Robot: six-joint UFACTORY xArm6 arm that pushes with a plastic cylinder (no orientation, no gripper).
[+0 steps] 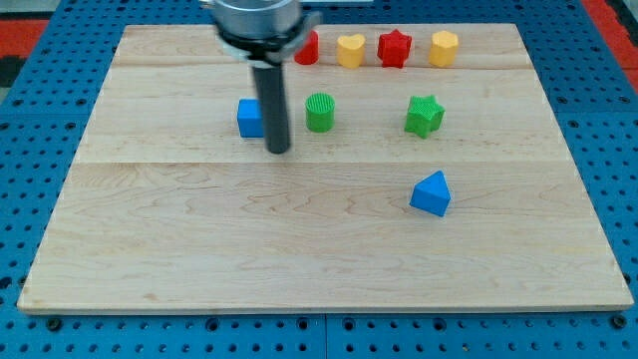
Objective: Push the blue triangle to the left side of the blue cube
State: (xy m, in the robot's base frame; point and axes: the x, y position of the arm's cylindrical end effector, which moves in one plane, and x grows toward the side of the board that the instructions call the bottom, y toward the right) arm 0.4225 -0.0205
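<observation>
The blue triangle point(431, 193) lies on the wooden board at the view's lower right. The blue cube point(249, 118) sits at the upper left of centre, partly hidden by my rod. My tip point(279, 150) rests on the board just right of and slightly below the blue cube, far to the left of the blue triangle. The rod rises from the tip to the arm's head at the view's top.
A green cylinder point(320, 113) stands right of my rod and a green star point(424, 116) further right. Along the top edge are a red block point(308, 48), a yellow heart point(350, 50), a red star point(394, 48) and a yellow hexagon point(444, 48).
</observation>
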